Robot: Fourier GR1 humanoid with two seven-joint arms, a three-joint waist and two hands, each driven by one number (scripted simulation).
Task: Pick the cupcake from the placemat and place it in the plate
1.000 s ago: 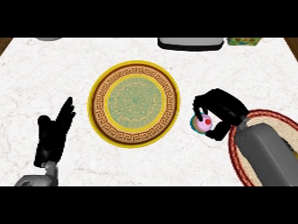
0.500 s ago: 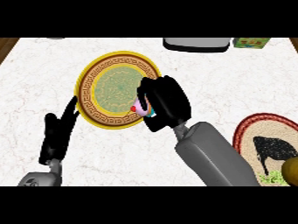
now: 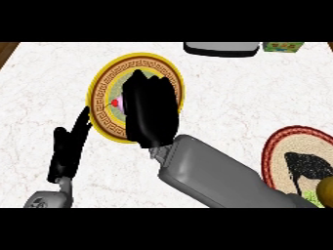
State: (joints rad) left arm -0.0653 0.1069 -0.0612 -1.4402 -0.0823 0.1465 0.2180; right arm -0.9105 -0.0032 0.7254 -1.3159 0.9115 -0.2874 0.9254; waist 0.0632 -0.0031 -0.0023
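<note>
My right hand [image 3: 151, 110] hovers over the yellow, Greek-key rimmed plate [image 3: 105, 83], covering most of its middle. The cupcake [image 3: 116, 103] shows only as a sliver of red and pale frosting at the hand's left edge, with the fingers curled round it. I cannot tell whether it touches the plate. The round red-rimmed placemat [image 3: 284, 146] lies at the right edge with a dark pattern on it. My left hand [image 3: 68, 146] rests open at the lower left, fingers pointing up toward the plate's rim.
A grey appliance [image 3: 220, 48] and a green box [image 3: 282, 46] stand at the counter's back edge. A yellow-brown item sits on the placemat's lower right. Wooden floor shows at both upper corners.
My right hand has carried the cupcake leftward from the placemat to above the plate's middle. The left hand has stayed in place.
</note>
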